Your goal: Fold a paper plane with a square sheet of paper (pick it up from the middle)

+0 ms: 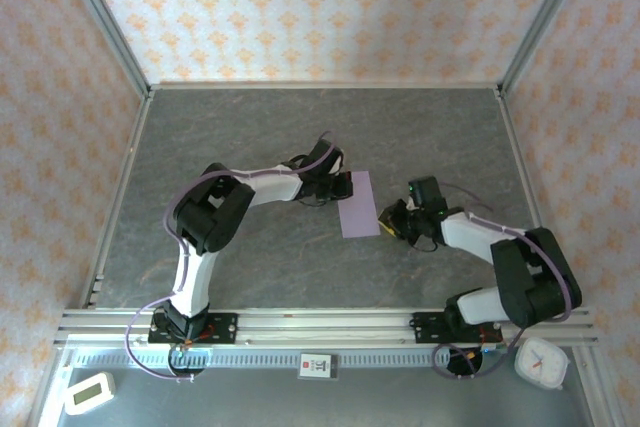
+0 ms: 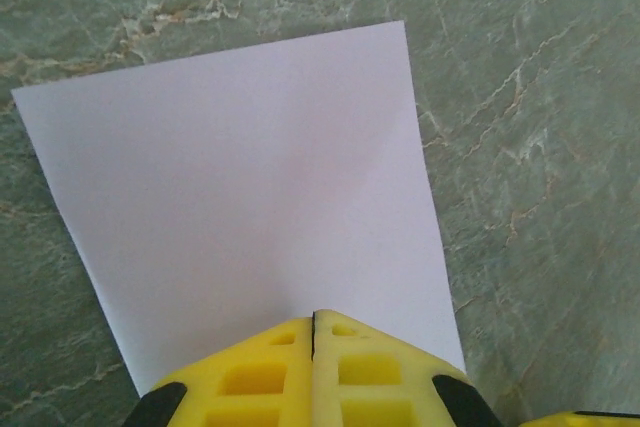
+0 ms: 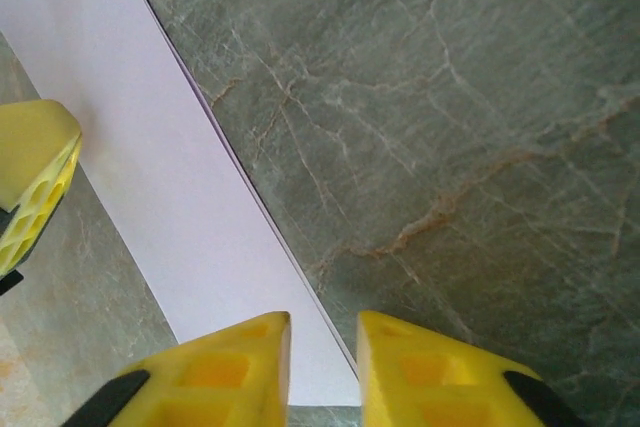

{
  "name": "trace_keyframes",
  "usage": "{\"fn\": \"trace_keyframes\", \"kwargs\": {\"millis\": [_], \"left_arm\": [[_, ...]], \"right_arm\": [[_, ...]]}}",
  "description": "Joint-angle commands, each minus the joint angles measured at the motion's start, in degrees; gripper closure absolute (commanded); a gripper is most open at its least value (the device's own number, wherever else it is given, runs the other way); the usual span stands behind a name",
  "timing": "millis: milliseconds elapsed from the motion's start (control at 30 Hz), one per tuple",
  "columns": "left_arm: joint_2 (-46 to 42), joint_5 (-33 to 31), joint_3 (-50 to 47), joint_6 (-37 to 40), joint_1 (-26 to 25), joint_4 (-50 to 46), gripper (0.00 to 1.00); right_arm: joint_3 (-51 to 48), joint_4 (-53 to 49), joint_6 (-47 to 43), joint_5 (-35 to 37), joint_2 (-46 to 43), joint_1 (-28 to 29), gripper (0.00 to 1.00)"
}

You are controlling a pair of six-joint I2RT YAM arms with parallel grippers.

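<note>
The lavender sheet of paper lies flat on the grey table as a narrow rectangle, doubled over, with two layers showing along its long edge. My left gripper is shut, and its yellow tips rest on top of the paper at its left side. My right gripper is open at the sheet's near right corner. Its fingers stand astride the paper's long edge with a small gap between them. One left finger shows across the sheet in the right wrist view. A paper plane is out of view.
The marbled grey table is bounded by metal frame posts and patterned walls. An aluminium rail carries both arm bases at the near edge. A white clock sits near right, and a small white timer sits near left.
</note>
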Motion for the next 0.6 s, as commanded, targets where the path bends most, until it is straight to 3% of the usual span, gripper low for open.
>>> {"fn": "trace_keyframes", "kwargs": {"millis": [0, 133, 567], "left_arm": [[1.03, -0.71, -0.03, 2.73, 0.17, -1.77, 1.00], [1.75, -1.30, -1.82, 3.59, 0.26, -1.47, 1.00], [1.78, -1.51, -5.26, 3.59, 0.50, 0.06, 1.00]], "right_arm": [[-1.36, 0.35, 0.21, -0.29, -1.40, -0.07, 0.70], [-1.99, 0.59, 0.49, -1.27, -1.75, -0.05, 0.66], [1.34, 2.16, 1.67, -2.71, 2.09, 3.80, 0.68]]}}
